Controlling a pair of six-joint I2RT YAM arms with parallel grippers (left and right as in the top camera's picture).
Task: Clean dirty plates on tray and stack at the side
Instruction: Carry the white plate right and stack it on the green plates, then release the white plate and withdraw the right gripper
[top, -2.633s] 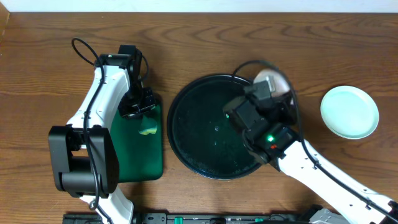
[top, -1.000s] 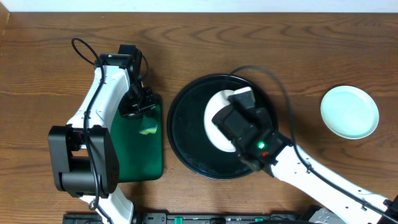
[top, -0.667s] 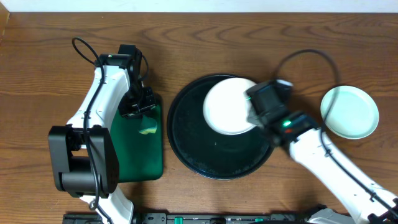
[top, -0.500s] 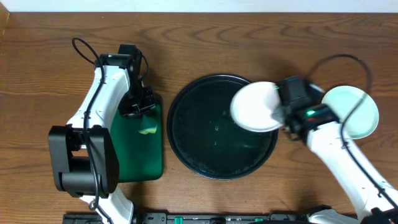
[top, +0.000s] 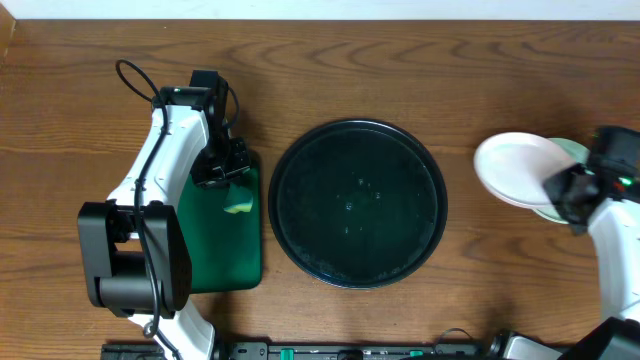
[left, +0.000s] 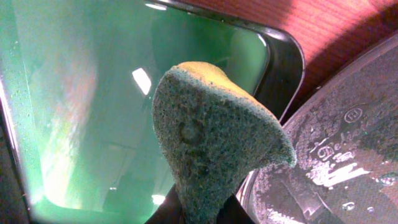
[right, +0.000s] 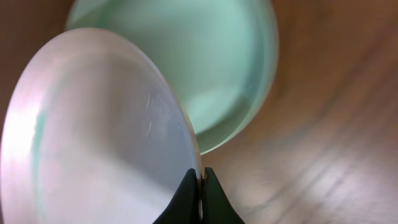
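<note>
White plate (top: 512, 168) is off to the right of the round black tray (top: 358, 124), well clear of its rim, over the wood table (top: 400, 60). Right gripper (top: 552, 187) has it pinched by the rim on its right edge. In the right wrist view the two fingertips are closed tight on the thin edge of the white plate (right: 93, 124), right gripper (right: 200, 185) at bottom centre.

- The white plate partly overlaps a mint green plate (top: 566, 148), offset toward the tray so only the mint plate's top and bottom edges show overhead.
- The right wrist view shows the mint green plate (right: 205, 62) beyond and below the white one. Can't tell whether the two touch.
- White plate's face reads plain white and glossy.
- Black tray surface looks wet and speckled with droplets.

Left gripper (top: 222, 175) sits over the upper right corner of the dark green rectangular tray (top: 215, 250), just left of the black tray. It is clamped on a sponge (left: 211, 143), yellow on top with a green scrub face, squeezed to a point at the bottom edge of the left wrist view. A bit of the sponge (top: 238, 209) shows overhead. The left wrist view has the green tray (left: 81, 93) behind the sponge and the black tray (left: 336, 155) at right.
</note>
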